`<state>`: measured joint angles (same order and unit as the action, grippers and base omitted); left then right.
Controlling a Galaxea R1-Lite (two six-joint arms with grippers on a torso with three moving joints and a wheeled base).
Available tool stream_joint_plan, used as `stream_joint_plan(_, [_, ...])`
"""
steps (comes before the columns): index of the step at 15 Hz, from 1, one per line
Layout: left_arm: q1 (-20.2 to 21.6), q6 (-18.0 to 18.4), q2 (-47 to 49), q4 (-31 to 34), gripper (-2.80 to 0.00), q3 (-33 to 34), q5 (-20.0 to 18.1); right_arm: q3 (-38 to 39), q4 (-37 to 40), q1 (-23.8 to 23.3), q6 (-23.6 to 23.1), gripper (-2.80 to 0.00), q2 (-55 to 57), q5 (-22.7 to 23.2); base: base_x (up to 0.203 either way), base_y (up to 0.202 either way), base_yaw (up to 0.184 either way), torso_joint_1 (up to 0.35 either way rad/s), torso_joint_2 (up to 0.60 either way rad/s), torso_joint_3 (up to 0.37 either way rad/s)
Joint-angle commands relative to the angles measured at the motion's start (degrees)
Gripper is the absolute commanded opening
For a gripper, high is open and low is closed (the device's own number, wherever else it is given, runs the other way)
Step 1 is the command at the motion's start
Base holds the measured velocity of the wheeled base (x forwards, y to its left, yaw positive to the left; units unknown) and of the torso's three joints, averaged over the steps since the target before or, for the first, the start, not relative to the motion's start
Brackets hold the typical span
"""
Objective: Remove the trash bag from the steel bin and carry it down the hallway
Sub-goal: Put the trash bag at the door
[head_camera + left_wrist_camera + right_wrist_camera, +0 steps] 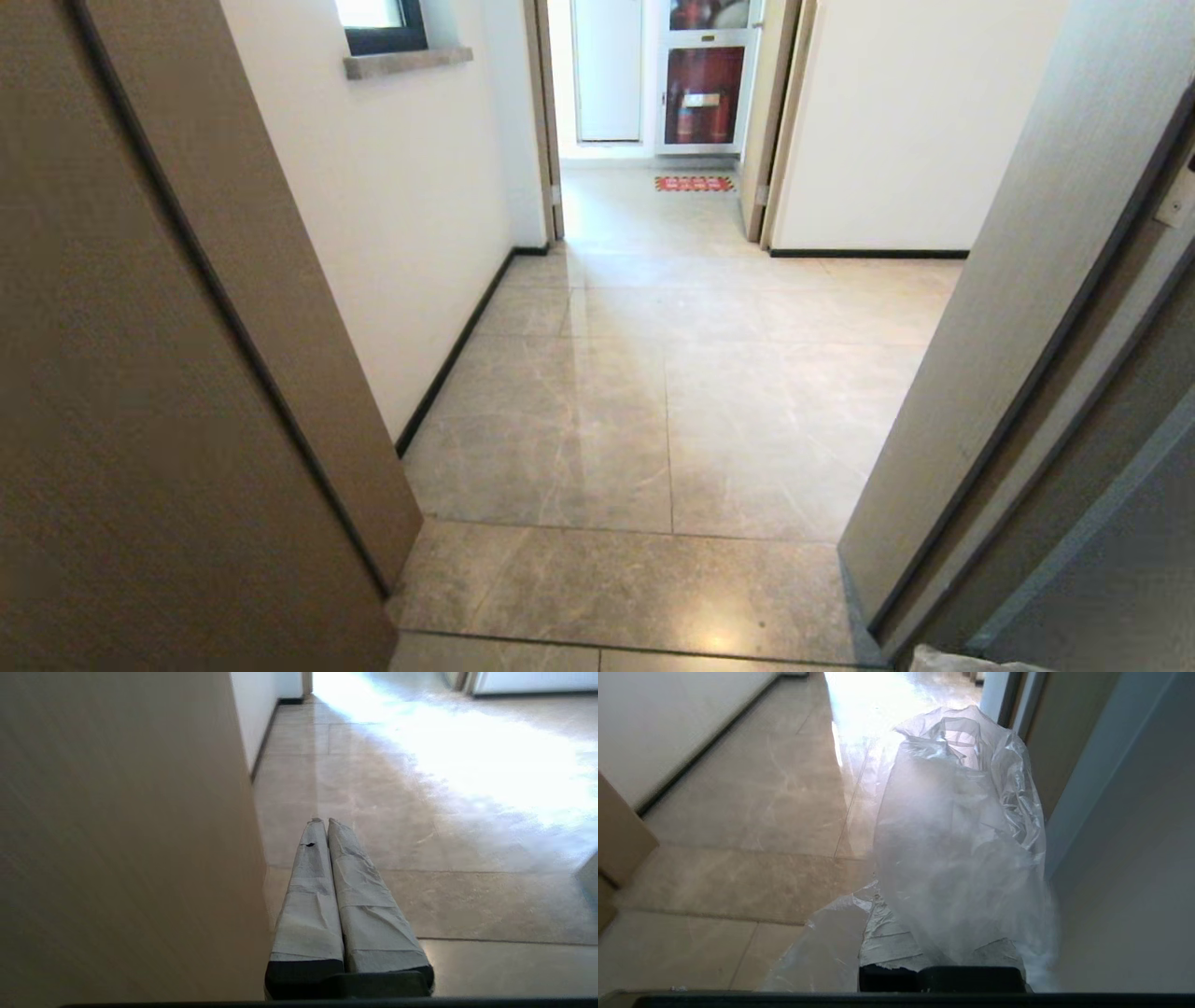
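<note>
At hallway [653, 392] doorway | right gripper [943, 952] clamps trash bag [962, 835], draped lengthwise forward; left gripper [327, 823] closed, empty

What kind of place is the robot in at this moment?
Probably an indoor hallway of a flat or office, seen from a doorway: glossy stone-look floor tiles, white walls with a black baseboard, and tan wooden door frames further ahead.

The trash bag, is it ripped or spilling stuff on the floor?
No. The trash bag drapes over the shut right gripper, crinkled but with no tear visible, and nothing spilled shows on the hallway floor.
</note>
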<state>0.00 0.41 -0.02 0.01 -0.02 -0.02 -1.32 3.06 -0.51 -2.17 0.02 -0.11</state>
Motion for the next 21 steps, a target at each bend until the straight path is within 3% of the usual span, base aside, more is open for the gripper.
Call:
stream_joint_plan(1, [0.0,-0.2,0.0,0.0,-2.8,0.0,0.0,0.0,0.0,0.1,0.0,-2.8,0.1,0.0,0.0,0.0,0.0,0.0,0.0,0.0])
stream_joint_plan(9, [0.0,0.8,0.0,0.2,-2.8,-0.1,-0.2,0.0,0.0,0.0,0.0,-2.8,0.1,0.0,0.0,0.0,0.0,0.0,0.0,0.0])
stream_joint_plan(21, [0.0,1.0,0.0,0.2,-2.8,-0.1,-0.2,0.0,0.0,0.1,0.0,-2.8,0.1,0.0,0.187,0.0,0.0,0.003,0.0,0.004])
